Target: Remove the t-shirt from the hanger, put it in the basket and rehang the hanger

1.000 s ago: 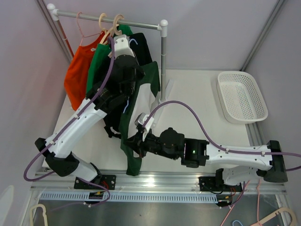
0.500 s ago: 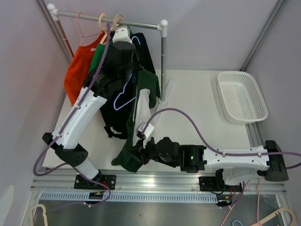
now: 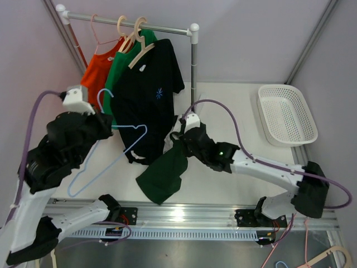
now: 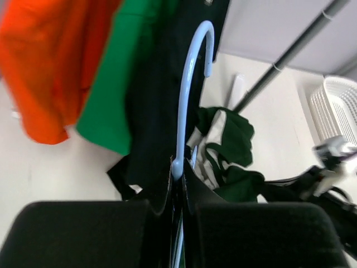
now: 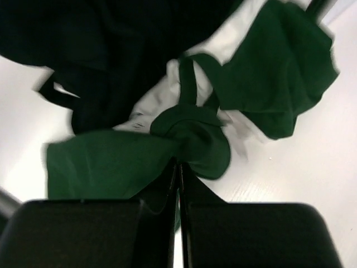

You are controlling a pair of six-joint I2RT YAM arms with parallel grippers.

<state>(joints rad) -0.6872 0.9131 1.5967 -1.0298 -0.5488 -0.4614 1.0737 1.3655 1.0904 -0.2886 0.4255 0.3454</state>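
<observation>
Table [image 3: 234, 106]: white top, enclosed by pale walls at the left, back and right; a metal rail runs along the near edge.
Clothes rail [image 3: 162, 26]: spans the far-left corner and carries an orange garment [image 3: 92, 84], a green garment [image 3: 118, 78] and a black t-shirt [image 3: 148, 106] on hangers, packed side by side.
Basket [image 3: 287, 114]: white mesh, on the far-right of the table, well apart from the garments. Bare table lies between it and the rail post.
Dark green t-shirt [image 3: 164, 173]: off its hanger, bunched, draping down toward the near-centre table edge.
Right hand [image 5: 178, 167]: fingers pinched together on a fold of the dark green t-shirt.
Blue hanger [image 4: 187, 95]: bare wire, held up at the left, hook uppermost.
Left hand [image 4: 177, 173]: clamped on the blue hanger's neck just below the hook.
</observation>
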